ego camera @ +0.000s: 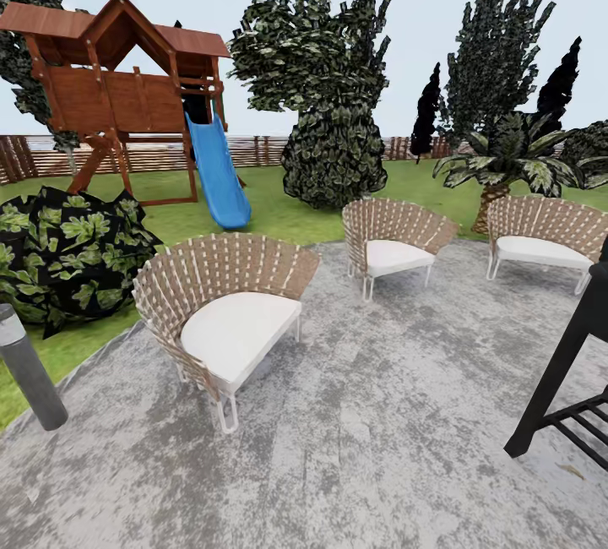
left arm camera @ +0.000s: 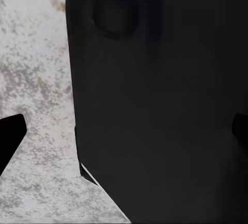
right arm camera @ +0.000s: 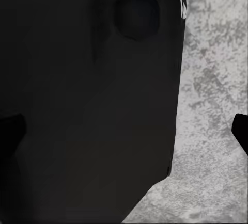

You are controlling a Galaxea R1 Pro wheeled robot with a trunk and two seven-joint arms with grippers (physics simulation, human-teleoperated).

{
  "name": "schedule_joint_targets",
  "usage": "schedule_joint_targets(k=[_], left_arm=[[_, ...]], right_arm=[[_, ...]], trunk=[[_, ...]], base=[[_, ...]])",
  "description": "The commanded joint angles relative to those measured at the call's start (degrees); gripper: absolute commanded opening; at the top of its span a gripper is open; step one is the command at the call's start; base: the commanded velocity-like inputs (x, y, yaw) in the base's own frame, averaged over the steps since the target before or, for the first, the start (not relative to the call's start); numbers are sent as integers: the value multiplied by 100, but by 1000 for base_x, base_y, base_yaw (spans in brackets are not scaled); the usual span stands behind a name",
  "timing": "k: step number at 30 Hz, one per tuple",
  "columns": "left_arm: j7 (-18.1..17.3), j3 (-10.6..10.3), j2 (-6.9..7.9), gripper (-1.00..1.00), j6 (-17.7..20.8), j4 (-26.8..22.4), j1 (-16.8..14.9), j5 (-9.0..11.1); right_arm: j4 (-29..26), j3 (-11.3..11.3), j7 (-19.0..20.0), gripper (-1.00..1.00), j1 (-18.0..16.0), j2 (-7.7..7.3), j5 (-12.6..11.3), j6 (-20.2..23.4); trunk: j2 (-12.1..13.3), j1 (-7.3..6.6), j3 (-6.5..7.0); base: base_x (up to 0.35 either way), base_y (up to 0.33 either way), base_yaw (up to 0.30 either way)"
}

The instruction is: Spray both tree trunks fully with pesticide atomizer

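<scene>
I'm on the grey stone patio (ego camera: 380, 448), three wicker chairs (ego camera: 224, 321) ahead. The lawn (ego camera: 279, 211) and slat fence (ego camera: 253, 150) of the garden cross mid-frame, a playhouse with blue slide (ego camera: 218, 173) upper left. On both wrist views a dark robot panel (left arm camera: 165, 105) looms close; I cannot tell either gripper's state.

We count three woven chairs with white cushions (ego camera: 228, 321) on the stone patio (ego camera: 380, 448); one wooden playhouse (ego camera: 118, 84) with one blue slide (ego camera: 218, 169); one palm (ego camera: 507, 162); one grey bollard (ego camera: 29, 372); one black rack (ego camera: 566, 380).
</scene>
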Motion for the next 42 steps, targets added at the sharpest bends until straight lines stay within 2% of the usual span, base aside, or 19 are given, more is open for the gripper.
schedule_joint_targets(k=[1, 6, 10, 14, 18, 25, 30, 31, 36, 39, 42], left_arm=[[-17, 21, -29, 100, 0, -33, 2, 33], [2, 20, 19, 100, -2, -50, 13, 28], [-3, 3, 46, 100, -23, -93, -2, 17], [60, 1, 105, 100, -152, -222, -35, -1], [78, 8, 228, 100, -281, -353, -168, 8], [79, 9, 131, 100, -506, -581, -400, 24], [71, -17, 15, 100, -666, -743, -566, 16], [71, -19, 13, 100, -786, -2021, -1157, 17], [17, 7, 57, 100, -825, -2012, -1196, 19], [-3, 5, 87, 100, -1241, -1942, -1173, -5], [2, 7, 113, 100, -1470, -1846, -1177, -25]], right_arm=[[-33, -1, 9, 100, -34, 33, -9, -33], [-196, 1, -6, 100, -154, 157, -1, -76], [-326, 5, -8, 100, -165, 115, 3, -194], [-455, 3, -15, 100, -173, -15, 7, -322], [-585, -12, -17, 100, -176, -144, 1, -451], [-812, -32, -18, 100, -241, -356, -22, -676], [-974, -34, -12, 100, -336, -355, -25, -836], [-2972, -37, -11, 100, -342, -358, -22, -1853], [-2994, -37, 17, 100, -351, -414, -8, -1860], [-2991, -29, 31, 100, -356, -453, -5, -1856], [-2997, -25, 34, 100, -358, -456, -18, -1852]], trunk=[[-1, 0, -3], [-1, 0, -3], [-1, 0, -3], [-1, 0, -3], [-1, 0, -3], [-1, 0, -3], [-1, 0, -3], [-1, 0, -3], [-1, 0, -3], [-1, 0, -3], [-1, 0, -3]], base=[[0, 0, 0], [0, 0, 0], [0, 0, 0], [0, 0, 0], [0, 0, 0], [0, 0, 0], [0, 0, 0], [0, 0, 0], [0, 0, 0], [0, 0, 0], [-7, 0, 0]])
